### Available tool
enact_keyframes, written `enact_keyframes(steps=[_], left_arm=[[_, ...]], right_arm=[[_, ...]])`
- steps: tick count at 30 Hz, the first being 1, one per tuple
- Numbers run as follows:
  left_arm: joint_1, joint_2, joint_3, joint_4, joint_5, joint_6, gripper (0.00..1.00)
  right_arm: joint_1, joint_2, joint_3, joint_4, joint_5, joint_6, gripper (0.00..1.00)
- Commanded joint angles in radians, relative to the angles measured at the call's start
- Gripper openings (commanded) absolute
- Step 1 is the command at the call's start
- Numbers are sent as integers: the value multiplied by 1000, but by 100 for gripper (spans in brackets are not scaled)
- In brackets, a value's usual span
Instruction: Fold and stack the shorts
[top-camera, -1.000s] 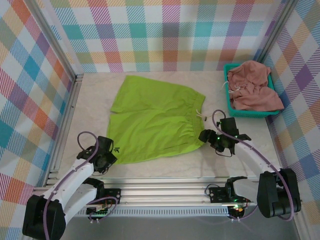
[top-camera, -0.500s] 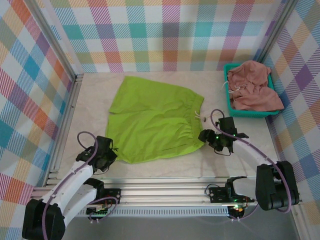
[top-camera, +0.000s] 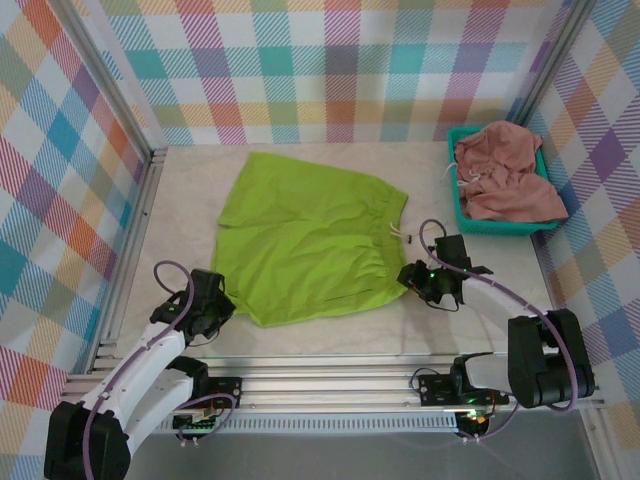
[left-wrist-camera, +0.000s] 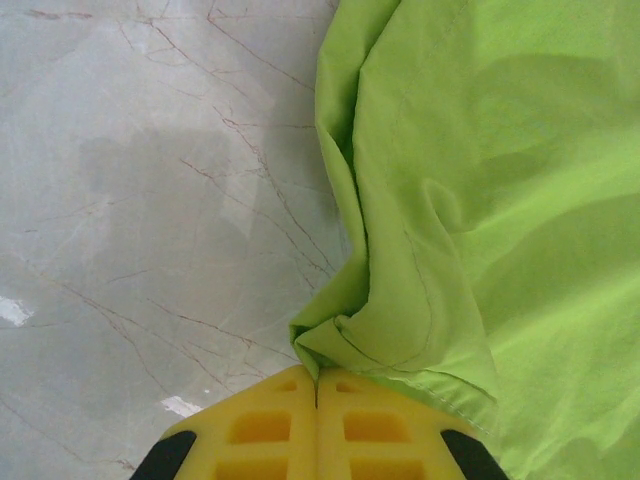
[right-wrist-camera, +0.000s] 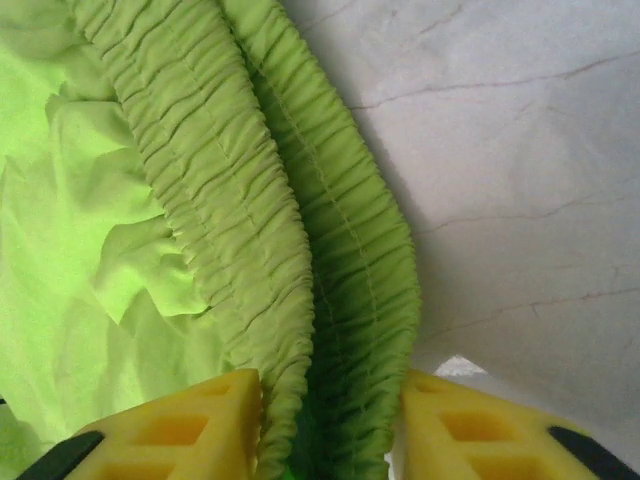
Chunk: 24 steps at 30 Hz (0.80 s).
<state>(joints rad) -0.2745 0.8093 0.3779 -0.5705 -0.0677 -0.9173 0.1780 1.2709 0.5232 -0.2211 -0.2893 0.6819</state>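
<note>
left tool (left-wrist-camera: 317, 380) grips and right tool (right-wrist-camera: 330, 400) closes on unfolded lime green cloth shorts (top-camera: 310, 235); salmon pink shorts (top-camera: 505, 175) await in teal mesh basket (top-camera: 500, 228).

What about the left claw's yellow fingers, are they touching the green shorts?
Touching. The left wrist view shows the left gripper shut on a corner of the lime green shorts, cloth pinched between its yellow fingers.

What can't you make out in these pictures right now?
- Top view: the dusty pink cloth shorts hide the floor of the teal plastic mesh basket.
- Right wrist view: the bottom edge cuts off the right claw, so its grip on the lime green cloth shorts is unclear.
- Left wrist view: the left claw, shut, hides the hem corner it pinches.
</note>
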Motion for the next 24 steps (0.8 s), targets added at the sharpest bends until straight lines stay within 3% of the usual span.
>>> enact_keyframes(steps=[1, 6, 11, 24], left_arm=[[-7, -8, 33, -5, -6, 21, 0], [-6, -49, 99, -63, -48, 46, 0], [-5, -131, 226, -206, -138, 70, 0], [-4, -269, 551, -466, -290, 105, 0]], right_arm=[[-5, 12, -3, 17, -9, 18, 29], [-5, -14, 18, -25, 9, 24, 10], [-5, -143, 59, -147, 51, 18, 0], [-1, -537, 125, -411, 73, 111, 0]])
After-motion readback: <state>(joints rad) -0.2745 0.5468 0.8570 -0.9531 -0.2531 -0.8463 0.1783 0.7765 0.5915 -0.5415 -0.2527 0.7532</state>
